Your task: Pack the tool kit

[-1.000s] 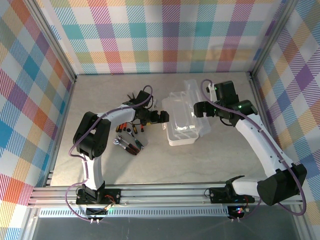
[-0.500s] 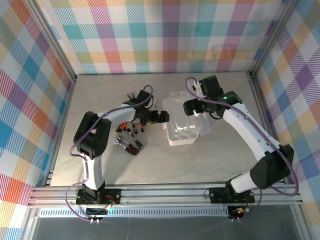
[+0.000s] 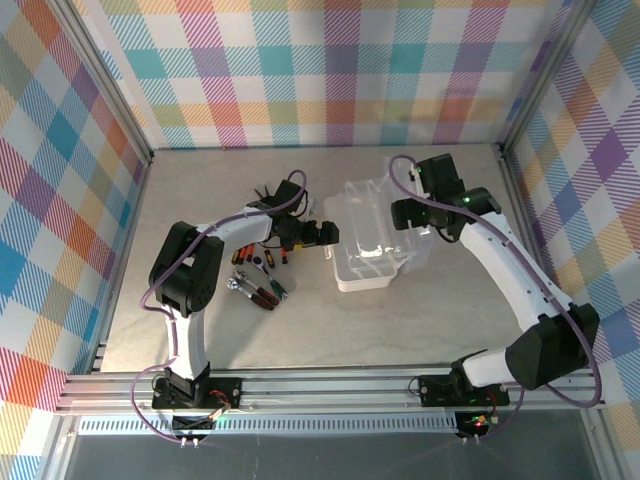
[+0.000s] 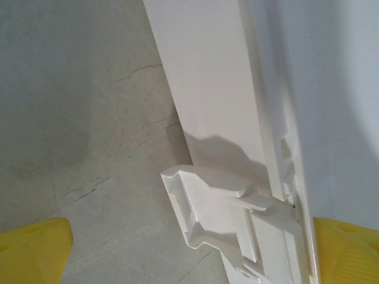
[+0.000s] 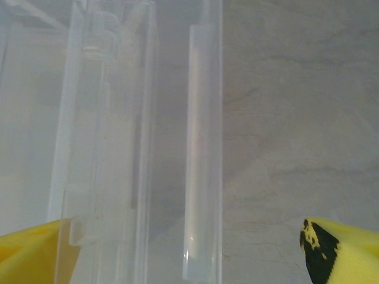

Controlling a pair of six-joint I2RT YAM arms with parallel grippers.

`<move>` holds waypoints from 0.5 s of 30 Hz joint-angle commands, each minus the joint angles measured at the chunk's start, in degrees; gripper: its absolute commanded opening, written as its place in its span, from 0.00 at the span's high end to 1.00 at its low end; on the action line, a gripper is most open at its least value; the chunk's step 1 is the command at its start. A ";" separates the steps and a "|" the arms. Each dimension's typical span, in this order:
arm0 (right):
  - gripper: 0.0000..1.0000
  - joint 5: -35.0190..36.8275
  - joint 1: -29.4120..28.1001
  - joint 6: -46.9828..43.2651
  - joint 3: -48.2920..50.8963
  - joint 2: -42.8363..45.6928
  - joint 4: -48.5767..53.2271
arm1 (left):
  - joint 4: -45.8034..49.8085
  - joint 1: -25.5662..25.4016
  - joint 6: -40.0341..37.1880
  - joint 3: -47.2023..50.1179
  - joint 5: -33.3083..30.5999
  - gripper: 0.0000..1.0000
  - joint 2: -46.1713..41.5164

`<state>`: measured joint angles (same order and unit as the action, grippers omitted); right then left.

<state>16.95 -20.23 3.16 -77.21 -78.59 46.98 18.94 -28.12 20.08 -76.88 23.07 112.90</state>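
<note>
The translucent whitish case (image 3: pixel 362 262) lies open mid-table, its lid (image 3: pixel 392 205) raised along the right side. My left gripper (image 3: pixel 326 236) is open at the case's left wall. Its yellow fingertips (image 4: pixel 32 251) stand wide apart, with the white latch tab (image 4: pixel 216 213) and the case wall (image 4: pixel 207 89) between them. My right gripper (image 3: pixel 408 215) is open at the lid, and its yellow fingertips (image 5: pixel 346 251) straddle the lid's clear edge (image 5: pixel 202 177). Red-and-black screwdrivers (image 3: pixel 262 254) and a chrome ratchet (image 3: pixel 240 285) lie loose to the left of the case.
Dark-handled pliers (image 3: pixel 268 291) and several small bits (image 3: pixel 264 190) lie among the loose tools beneath my left arm. Aluminium frame posts (image 3: pixel 510 190) and checked walls close in the table. Bare tabletop (image 3: pixel 330 330) stretches in front of the case.
My right gripper swung left over the case, then drew back to the right, and the lid shifted with it. The left arm has not moved.
</note>
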 commanded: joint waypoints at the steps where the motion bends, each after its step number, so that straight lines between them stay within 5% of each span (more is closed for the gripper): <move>1: 0.06 0.13 2.02 0.60 1.97 1.41 1.01 | 0.73 -0.62 -0.48 0.14 0.13 0.00 0.21; 15: 0.06 -1.13 5.94 0.62 3.56 3.97 1.35 | 2.11 -0.54 -1.24 -0.67 -0.75 0.00 0.51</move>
<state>16.47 -14.90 3.62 -73.06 -75.99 47.70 18.98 -28.12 19.86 -76.88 22.94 112.90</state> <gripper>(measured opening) 0.942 0.996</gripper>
